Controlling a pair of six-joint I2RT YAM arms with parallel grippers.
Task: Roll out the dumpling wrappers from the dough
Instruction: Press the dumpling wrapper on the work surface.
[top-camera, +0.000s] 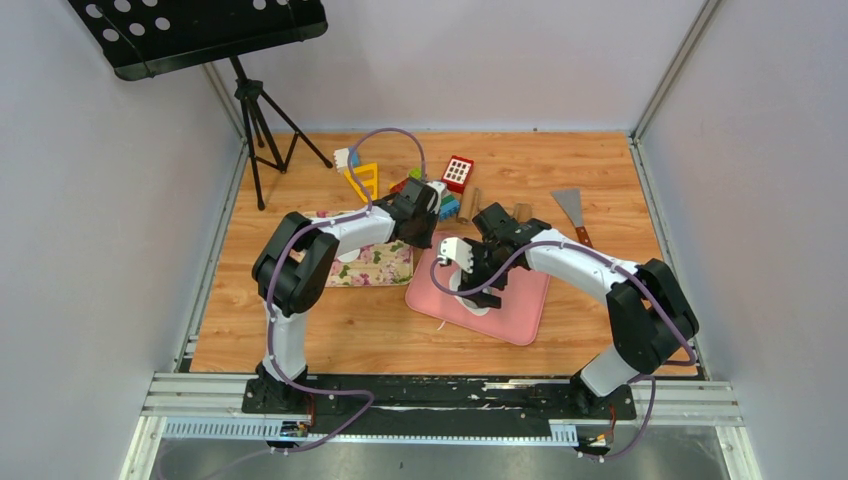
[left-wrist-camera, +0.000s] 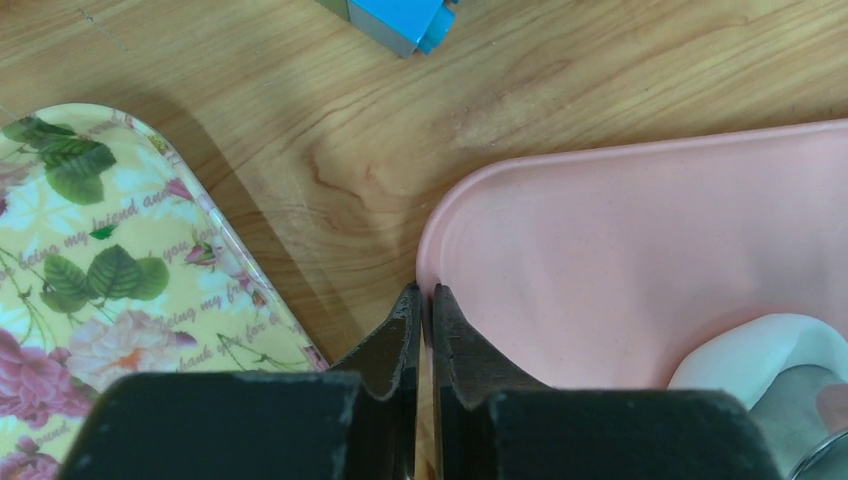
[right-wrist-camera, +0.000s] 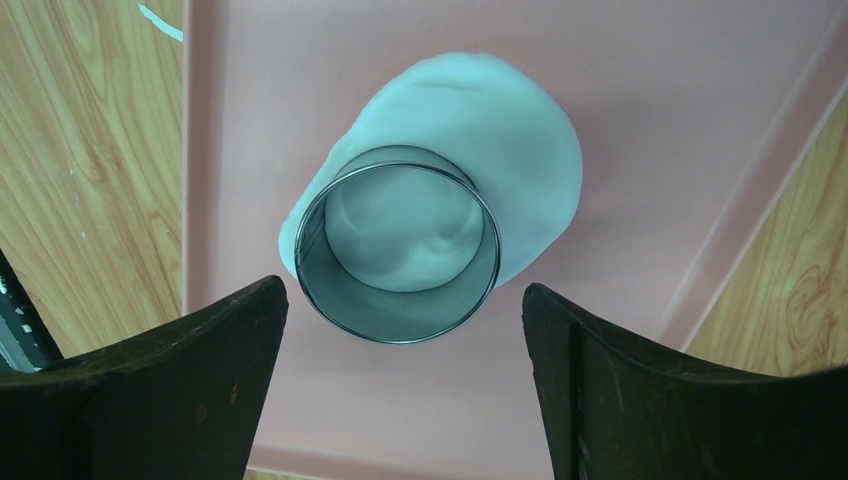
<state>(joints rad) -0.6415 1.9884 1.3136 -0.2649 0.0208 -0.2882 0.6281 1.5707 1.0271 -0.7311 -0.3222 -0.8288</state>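
The dough (right-wrist-camera: 510, 130) lies as a flattened white lump on the pink mat (right-wrist-camera: 640, 110). A small metal ring (right-wrist-camera: 398, 245) stands on its near part. My right gripper (right-wrist-camera: 402, 290) hangs open just above the ring, one finger on either side and touching nothing. In the left wrist view my left gripper (left-wrist-camera: 426, 292) is shut on the pink mat's (left-wrist-camera: 640, 240) rounded corner edge. The dough (left-wrist-camera: 745, 350) and the ring (left-wrist-camera: 800, 420) show at the lower right. From the top, the left gripper is at the mat's edge and the right one over the dough. A dumpling wrapper is in view on the floral tray.
A floral tray (top-camera: 375, 265) lies left of the mat, close to my left gripper. Toy blocks (top-camera: 458, 172), a yellow triangle (top-camera: 365, 180) and a scraper (top-camera: 570, 210) lie at the back. A tripod stand (top-camera: 255, 110) rises at the back left.
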